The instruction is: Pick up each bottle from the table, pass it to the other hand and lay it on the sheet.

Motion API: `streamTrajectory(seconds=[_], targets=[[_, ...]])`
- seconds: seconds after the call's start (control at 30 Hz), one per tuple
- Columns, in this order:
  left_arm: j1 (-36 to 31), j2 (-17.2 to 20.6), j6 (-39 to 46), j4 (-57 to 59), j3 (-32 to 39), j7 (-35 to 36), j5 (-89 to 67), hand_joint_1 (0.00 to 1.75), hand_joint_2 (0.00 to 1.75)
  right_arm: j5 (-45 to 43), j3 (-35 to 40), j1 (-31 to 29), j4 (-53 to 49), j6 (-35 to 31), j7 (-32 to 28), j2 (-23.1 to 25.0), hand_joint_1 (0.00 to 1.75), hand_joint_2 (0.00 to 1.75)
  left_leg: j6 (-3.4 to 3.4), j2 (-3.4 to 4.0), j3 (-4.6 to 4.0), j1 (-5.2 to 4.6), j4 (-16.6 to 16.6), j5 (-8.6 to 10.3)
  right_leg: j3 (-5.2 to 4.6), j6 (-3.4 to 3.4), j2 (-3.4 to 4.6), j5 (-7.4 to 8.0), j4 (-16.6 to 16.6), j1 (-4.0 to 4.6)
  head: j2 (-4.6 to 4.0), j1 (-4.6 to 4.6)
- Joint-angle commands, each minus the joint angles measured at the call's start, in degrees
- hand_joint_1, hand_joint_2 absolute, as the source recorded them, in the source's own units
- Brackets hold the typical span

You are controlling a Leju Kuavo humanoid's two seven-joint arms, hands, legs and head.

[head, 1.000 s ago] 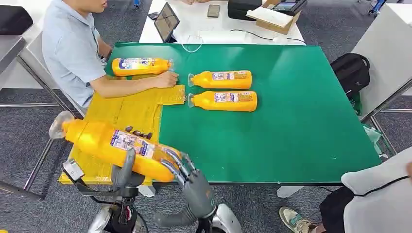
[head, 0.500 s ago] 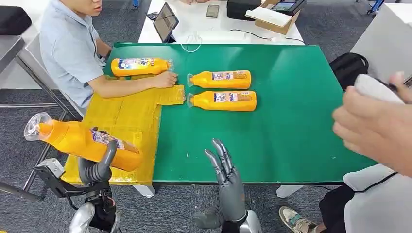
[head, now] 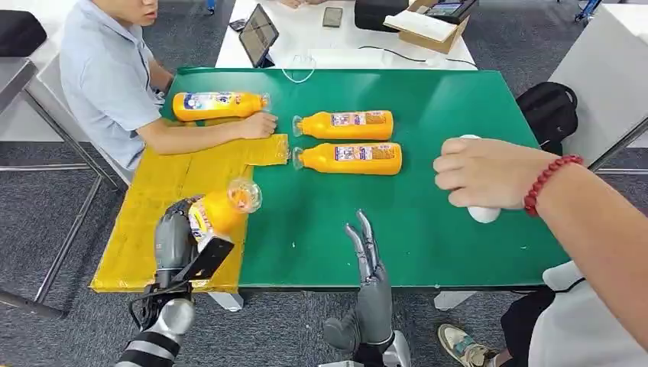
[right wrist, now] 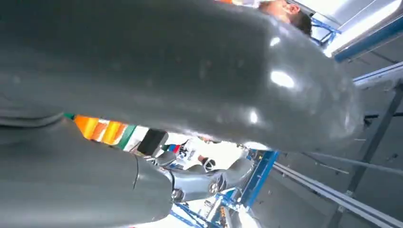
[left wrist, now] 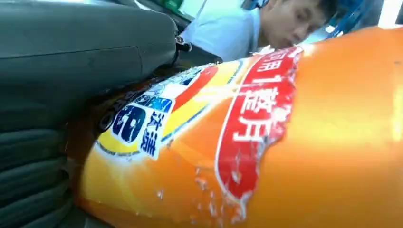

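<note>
My left hand grips an orange bottle above the near edge of the yellow sheet, its clear cap turned toward the green table. In the left wrist view the bottle's label is close up against my hand. My right hand stands open at the table's front edge, fingers up and holding nothing; its grey thumb looms large in the right wrist view. One bottle lies at the sheet's far end. Two more bottles lie side by side on the table.
A seated person at the left rests a forearm and hand on the sheet's far part. Another person's hand, with a red bead bracelet, holds a white object over the table's right side. A tablet and a box stand beyond the table.
My right hand drew back to the table's front edge. My left hand swung the bottle in over the sheet. A person's hand reached in from the right.
</note>
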Motion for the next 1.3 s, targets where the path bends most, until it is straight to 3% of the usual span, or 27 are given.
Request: streamTrajectory(seconds=[0.03,0.13,0.53,0.57,0.6,0.63,0.67,0.7,0.73,0.87,0.93,1.3], targets=[[-17.24,1.74,-1.13,35.97,-5.26,12.72,-20.79,1.75,1.75,-4.05,5.99,-5.96,9.20,-0.05,0.04,-0.32,0.00,0.00,-0.12,-0.17,0.24,0.09,-0.11,0.04,0.29,-0.16,-0.18,-0.01,-0.11,0.10,0.00,-0.04],[-21.18,2.11,-4.89,41.23,-7.63,18.56,-26.54,1.75,1.75,-5.15,6.07,-6.74,10.46,-0.05,0.04,0.04,0.00,0.00,-0.08,-0.19,0.11,0.08,-0.04,0.04,0.16,-0.11,-0.15,0.02,-0.06,0.09,0.00,-0.02],[-22.12,0.85,-9.40,42.46,-7.97,21.91,-28.15,1.75,1.75,-5.14,5.18,-6.27,11.17,-0.05,0.04,0.37,0.00,0.00,-0.09,-0.03,0.36,0.07,-0.03,0.01,0.34,-0.13,0.01,0.01,0.06,0.08,0.00,-0.04],[-22.12,0.85,-9.40,42.46,-7.97,21.91,-28.15,1.57,1.75,-5.14,5.18,-6.27,11.17,-0.05,0.04,0.37,0.00,0.00,-0.12,-0.01,0.39,0.11,-0.03,0.01,0.37,-0.17,0.01,0.02,0.03,0.13,0.00,-0.04],[-22.33,0.26,-11.22,42.89,-7.77,22.07,-27.88,0.45,0.00,-5.20,5.07,-6.28,11.45,-0.05,0.04,0.40,0.00,0.00,-0.10,-0.01,0.39,0.09,-0.03,0.01,0.37,-0.14,0.02,0.03,0.03,0.11,0.00,-0.04],[-22.13,-0.52,-13.46,42.42,-6.73,20.17,-26.15,0.07,0.00,-5.10,4.75,-6.15,11.36,-0.05,0.04,0.41,0.00,0.00,-0.13,0.02,0.41,0.13,-0.04,0.01,0.38,-0.18,0.03,0.04,0.01,0.15,0.00,-0.04],[-22.00,-1.05,-15.02,42.25,-5.59,18.49,-24.30,0.00,0.00,-4.99,4.56,-6.08,11.32,-0.05,0.04,0.42,0.00,0.00,-0.09,-0.05,0.42,0.08,-0.05,0.02,0.40,-0.13,-0.01,0.03,0.02,0.09,0.00,-0.04],[-21.65,-2.04,-17.79,41.74,-3.42,15.41,-20.64,0.00,0.00,-4.71,4.24,-5.94,11.18,-0.05,0.04,0.36,0.00,0.00,-0.11,-0.05,0.44,0.11,-0.06,0.02,0.44,-0.16,-0.03,0.03,0.00,0.13,0.00,-0.04],[-20.86,-3.51,-25.94,40.25,1.69,7.56,-11.21,0.00,0.00,-5.07,4.22,-5.92,10.86,-0.05,0.04,0.10,0.00,0.00,-0.07,-0.09,0.45,0.05,-0.05,0.03,0.44,-0.10,-0.04,0.01,0.04,0.06,0.00,-0.04],[-18.38,-4.60,-31.86,36.24,4.92,0.37,-2.77,0.00,0.00,-5.20,4.30,-5.91,10.66,-0.05,0.04,-0.32,0.00,0.00,-0.09,-0.13,0.56,0.09,-0.07,0.03,0.59,-0.15,-0.08,0.04,-0.04,0.10,0.00,-0.06],[-16.33,-5.03,-38.43,31.91,3.64,-2.65,3.46,0.00,0.00,-4.72,3.79,-5.77,10.93,-0.05,0.04,-0.19,0.00,0.00,-0.08,-0.75,0.88,0.02,-0.17,0.11,1.06,-0.19,-0.68,-0.08,-0.13,0.04,0.00,-0.04],[-14.93,-4.94,-41.09,28.70,2.04,-3.84,6.74,0.00,0.00,-4.62,3.53,-5.68,11.12,-0.05,0.04,-0.16,0.00,0.00,-0.08,-0.66,1.10,-0.05,-0.10,-0.01,1.26,-0.13,-0.59,-0.24,-0.03,-0.03,0.00,-0.04]])
